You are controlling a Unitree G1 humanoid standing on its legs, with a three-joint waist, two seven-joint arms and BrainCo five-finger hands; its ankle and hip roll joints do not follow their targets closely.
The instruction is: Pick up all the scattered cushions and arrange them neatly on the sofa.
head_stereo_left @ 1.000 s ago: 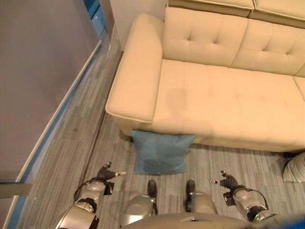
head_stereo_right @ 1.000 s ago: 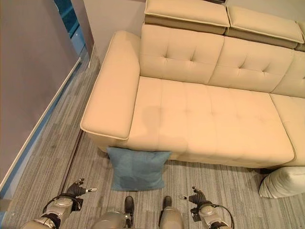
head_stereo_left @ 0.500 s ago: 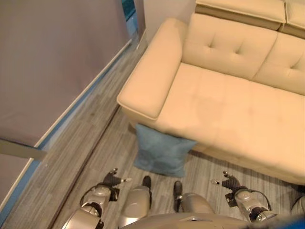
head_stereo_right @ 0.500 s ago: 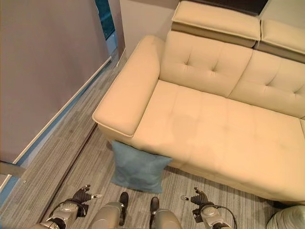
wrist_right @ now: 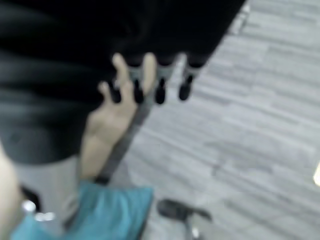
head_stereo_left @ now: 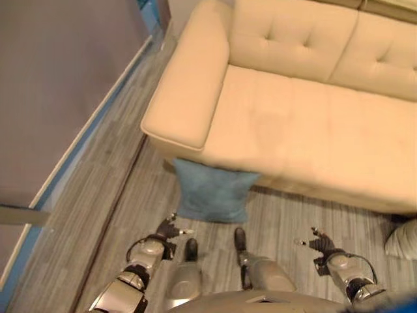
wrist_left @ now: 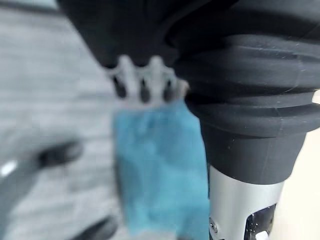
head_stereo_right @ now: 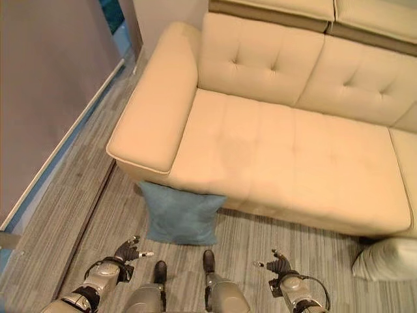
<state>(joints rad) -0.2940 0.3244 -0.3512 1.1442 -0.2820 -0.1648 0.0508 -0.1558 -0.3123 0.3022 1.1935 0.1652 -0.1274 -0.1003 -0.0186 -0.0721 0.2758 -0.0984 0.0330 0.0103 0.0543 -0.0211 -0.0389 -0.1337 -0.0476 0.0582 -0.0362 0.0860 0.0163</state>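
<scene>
The blue cushion [head_stereo_left: 213, 192] stands on the grey plank floor [head_stereo_left: 104, 189], leaning against the front of the cream sofa [head_stereo_left: 306, 124] below its armrest; no writing shows on it. A second, pale cushion [head_stereo_right: 386, 259] lies on the floor off the sofa's far right end. The left hand [head_stereo_left: 167, 232] hangs low just short of the blue cushion, to its left, fingers relaxed and empty. The right hand [head_stereo_left: 320, 245] hovers well to the cushion's right, fingers loosely spread, holding nothing.
</scene>
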